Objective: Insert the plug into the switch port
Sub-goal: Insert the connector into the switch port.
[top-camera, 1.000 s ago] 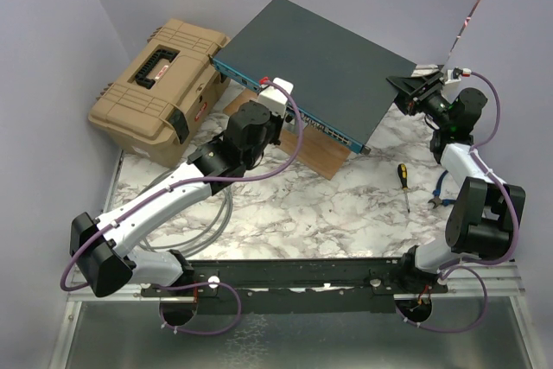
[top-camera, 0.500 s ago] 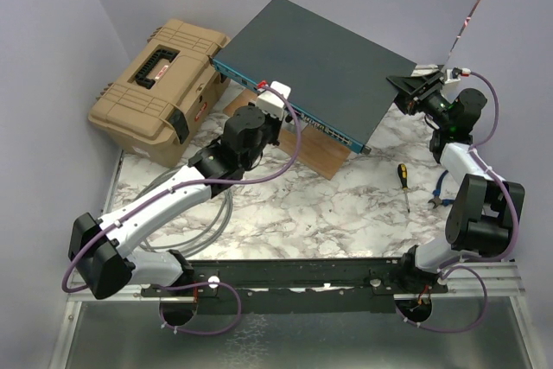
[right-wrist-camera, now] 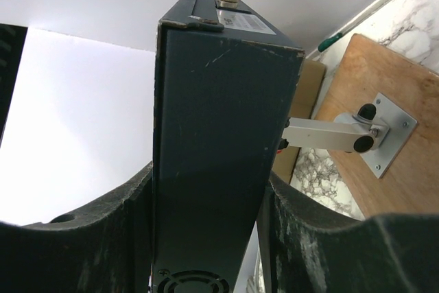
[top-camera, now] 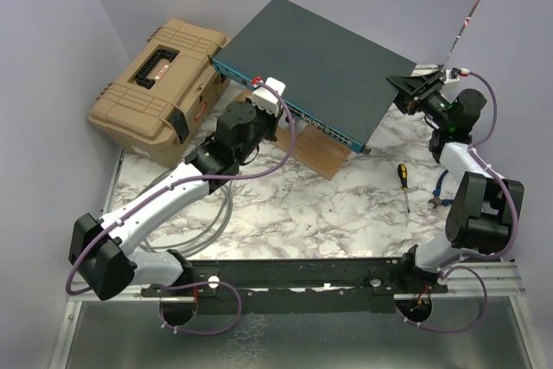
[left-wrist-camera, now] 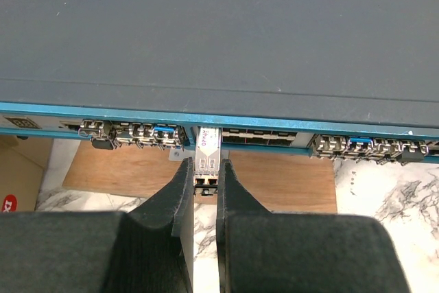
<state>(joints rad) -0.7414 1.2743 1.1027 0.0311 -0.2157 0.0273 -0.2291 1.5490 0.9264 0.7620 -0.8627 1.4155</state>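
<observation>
The switch (top-camera: 320, 58) is a flat dark grey-teal box, propped at a tilt, with its blue port face (left-wrist-camera: 288, 128) turned toward the left arm. My left gripper (left-wrist-camera: 206, 173) is shut on the plug (left-wrist-camera: 207, 156), a small silver module. The plug's far end meets the blue face at a socket between two port groups. How deep it sits I cannot tell. In the top view the left gripper (top-camera: 262, 91) is right at that face, under its white camera. My right gripper (right-wrist-camera: 209, 224) is shut on the switch's narrow side (right-wrist-camera: 212, 135), also seen at the right corner (top-camera: 406, 88).
A tan toolbox (top-camera: 160, 88) stands left of the switch. A wooden board (top-camera: 315, 153) lies under the port face. A screwdriver (top-camera: 403, 183) and pliers (top-camera: 439, 196) lie near the right arm. A grey cable coil (top-camera: 220, 213) lies beside the left arm.
The left wrist has shifted a little to the left along the switch's port face, with the plug still in its grip. The right arm and the switch have not moved.
</observation>
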